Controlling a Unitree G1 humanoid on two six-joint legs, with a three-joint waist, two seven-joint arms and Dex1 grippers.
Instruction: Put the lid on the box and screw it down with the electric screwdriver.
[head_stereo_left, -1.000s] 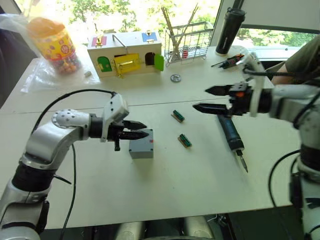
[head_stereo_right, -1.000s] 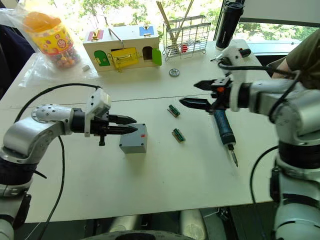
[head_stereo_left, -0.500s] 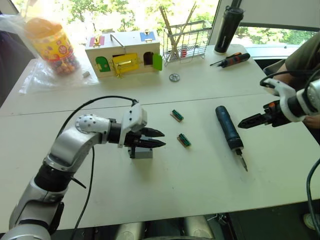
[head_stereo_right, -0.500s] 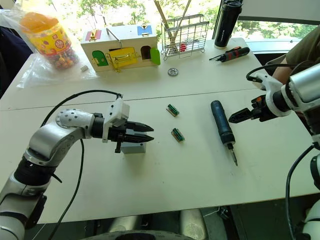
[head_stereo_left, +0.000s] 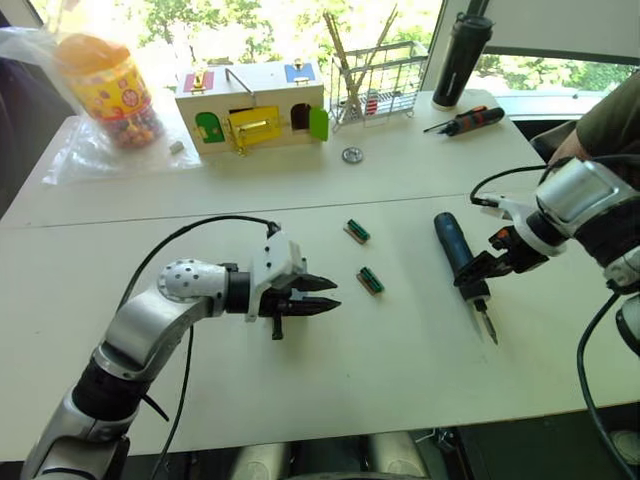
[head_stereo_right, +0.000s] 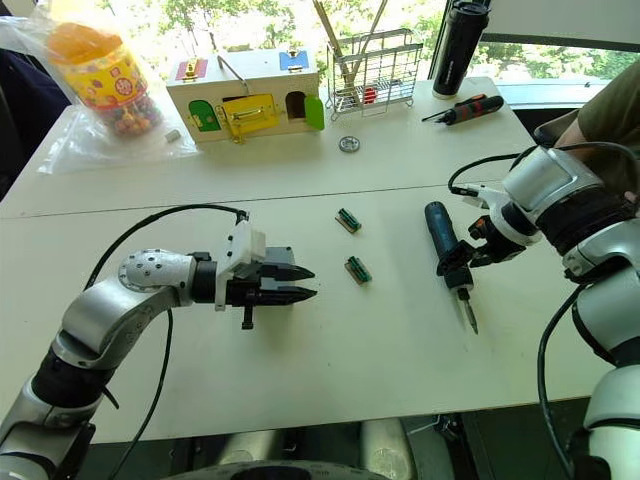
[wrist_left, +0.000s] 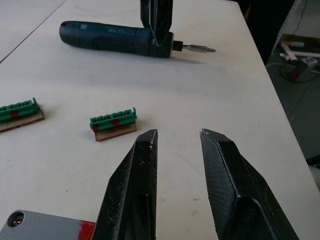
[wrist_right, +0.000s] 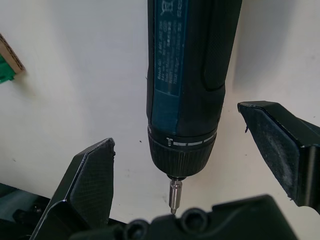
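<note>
The dark blue electric screwdriver (head_stereo_left: 456, 255) lies on the white table, bit toward the front edge. My right gripper (head_stereo_left: 479, 274) is open and straddles its front end, one finger on each side of the collar (wrist_right: 182, 152), not closed on it. My left gripper (head_stereo_left: 334, 293) is open at mid-table with nothing between its fingers (wrist_left: 135, 170). The grey box sits under it. The left wrist view shows one corner of the box (wrist_left: 42, 227), with a screw hole and a red mark. I cannot tell the lid apart from the box's flat top.
Two green connector strips (head_stereo_left: 356, 231) (head_stereo_left: 371, 281) lie between the grippers. At the back are a wooden box with coloured doors (head_stereo_left: 250, 105), a candy jar (head_stereo_left: 105, 90), a wire rack (head_stereo_left: 375, 80), a black bottle (head_stereo_left: 458, 55) and a black-and-orange screwdriver (head_stereo_left: 462, 120). A person's arm (head_stereo_left: 600, 125) is at right.
My right gripper swung away to the right, then came back and dropped around the screwdriver's front end. My left gripper slid right over the box, which it now covers.
</note>
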